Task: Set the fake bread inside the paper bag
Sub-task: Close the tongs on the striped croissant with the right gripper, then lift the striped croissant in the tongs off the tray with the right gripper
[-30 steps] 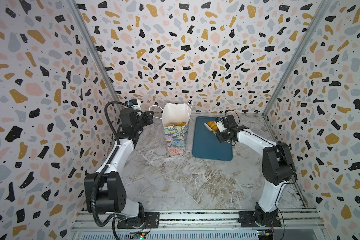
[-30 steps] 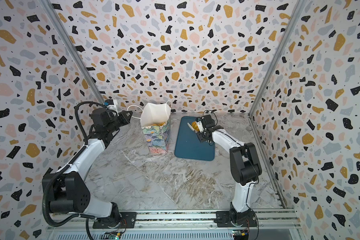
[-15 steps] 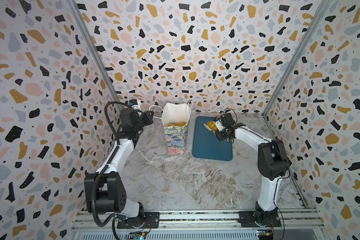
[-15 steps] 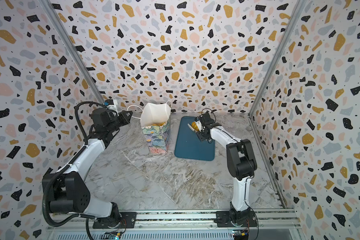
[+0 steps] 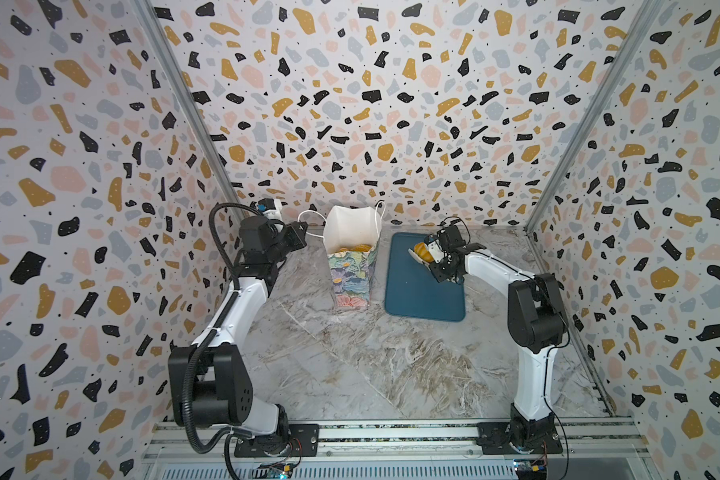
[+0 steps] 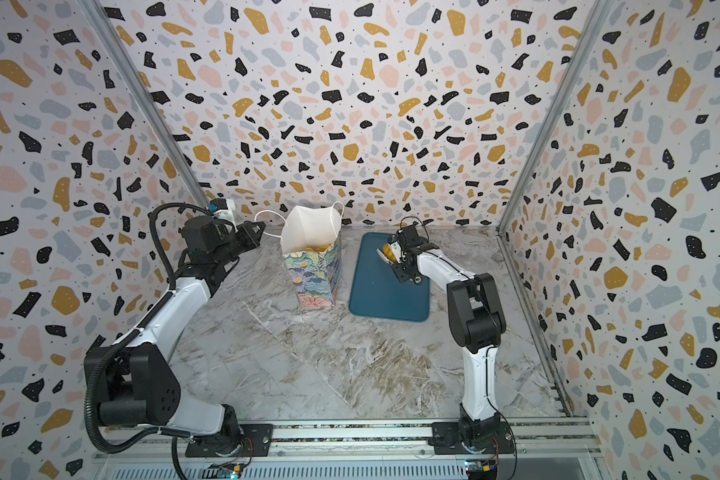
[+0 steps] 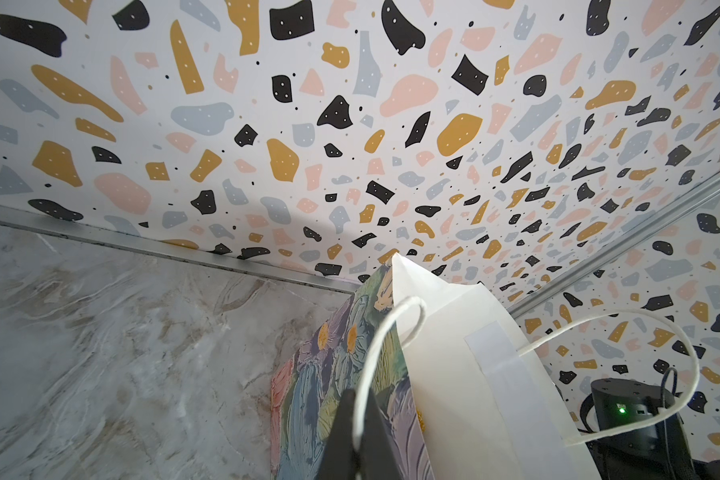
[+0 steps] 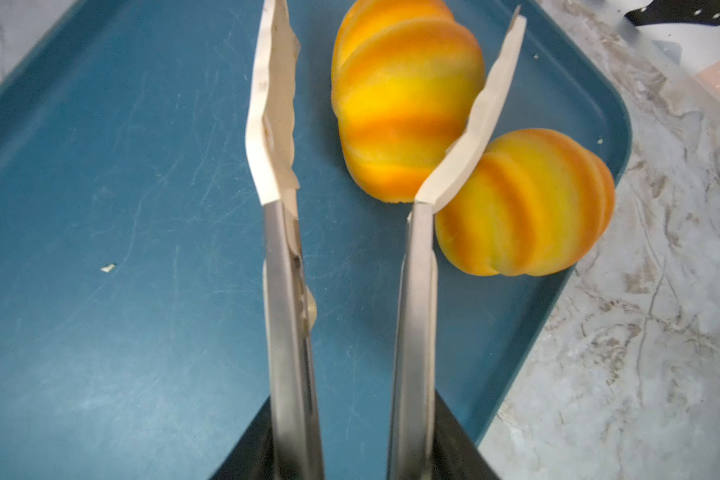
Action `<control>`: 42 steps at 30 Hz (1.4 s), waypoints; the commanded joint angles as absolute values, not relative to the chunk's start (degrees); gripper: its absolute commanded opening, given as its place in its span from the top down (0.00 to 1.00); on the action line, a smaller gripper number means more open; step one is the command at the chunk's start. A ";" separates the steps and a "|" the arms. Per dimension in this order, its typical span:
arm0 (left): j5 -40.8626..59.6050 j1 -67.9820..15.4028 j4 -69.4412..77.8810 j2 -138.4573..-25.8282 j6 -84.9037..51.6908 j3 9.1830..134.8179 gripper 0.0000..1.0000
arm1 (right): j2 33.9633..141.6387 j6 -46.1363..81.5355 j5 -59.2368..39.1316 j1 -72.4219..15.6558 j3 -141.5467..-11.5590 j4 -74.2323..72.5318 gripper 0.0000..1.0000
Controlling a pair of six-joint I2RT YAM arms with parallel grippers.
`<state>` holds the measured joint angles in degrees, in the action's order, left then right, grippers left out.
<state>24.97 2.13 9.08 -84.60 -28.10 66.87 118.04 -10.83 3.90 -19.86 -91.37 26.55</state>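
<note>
The paper bag (image 5: pixel 352 270) (image 6: pixel 312 274) stands upright with its mouth wide, and golden fake bread (image 5: pixel 352 248) shows inside it. My left gripper (image 7: pixel 356 392) (image 5: pixel 302 228) is shut on the bag's white cord handle (image 7: pixel 391 328). My right gripper (image 8: pixel 352 411) (image 5: pixel 437 262) is closing on metal tongs (image 8: pixel 285 291) over the blue tray (image 8: pixel 100 166). Two striped rolls lie at the tray's far corner. One roll (image 8: pixel 404 95) sits between the tong blades, against one blade and apart from the other. The second roll (image 8: pixel 533 203) lies just outside that blade.
The tray (image 5: pixel 420 299) lies flat right of the bag on the marble tabletop (image 5: pixel 350 374). Patterned walls close in the back and both sides. A metal rail (image 5: pixel 391 436) with both arm bases runs along the front edge.
My right arm has reached a little farther toward the tray's back corner, and the tong blades have drawn closer around the roll. The left arm and the bag have not moved.
</note>
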 commanded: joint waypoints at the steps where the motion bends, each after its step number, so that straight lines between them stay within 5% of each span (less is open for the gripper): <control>1: 25.27 1.93 10.85 -84.29 -27.70 66.52 1.00 | 117.42 -11.30 4.47 -19.69 -94.00 27.63 0.56; 27: 25.08 1.93 10.76 -84.24 -27.57 66.44 1.00 | 116.02 -10.08 1.62 -19.69 -93.04 28.16 0.80; 42: 24.96 1.93 10.81 -83.98 -27.60 66.43 1.00 | 106.82 -4.64 -3.11 -19.77 -82.83 22.65 0.85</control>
<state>24.95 2.13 9.08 -84.60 -28.10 66.87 110.89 -6.87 -1.61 -19.73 -83.64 25.28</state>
